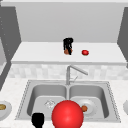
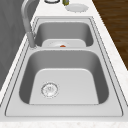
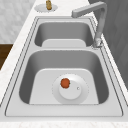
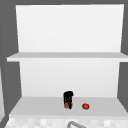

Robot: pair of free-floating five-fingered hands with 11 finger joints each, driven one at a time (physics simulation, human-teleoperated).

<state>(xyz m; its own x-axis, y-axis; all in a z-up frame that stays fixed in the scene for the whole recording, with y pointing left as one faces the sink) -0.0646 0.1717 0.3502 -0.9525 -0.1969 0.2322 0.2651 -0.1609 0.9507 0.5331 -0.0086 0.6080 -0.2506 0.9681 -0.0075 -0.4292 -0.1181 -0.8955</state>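
The right hand (image 1: pixel 68 45) hangs over the lower shelf (image 1: pixel 37 53) above the sink (image 1: pixel 25 97), its fingers pointing down and seemingly curled round a small brown-orange thing (image 1: pixel 67 51) that rests on the shelf. A red tomato (image 1: pixel 85 52) lies just beside it to the right. The left hand (image 1: pixel 38 120) floats at the sink's front edge; I cannot tell how its fingers stand.

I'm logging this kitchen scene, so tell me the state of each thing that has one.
faucet: spout swung to the right, no water showing.
plate: flat in the right basin, orange thing on it.
red thing: loose on the shelf, apart from the right hand.
right hand: at a brown thing on the shelf.
left hand: before the sink.
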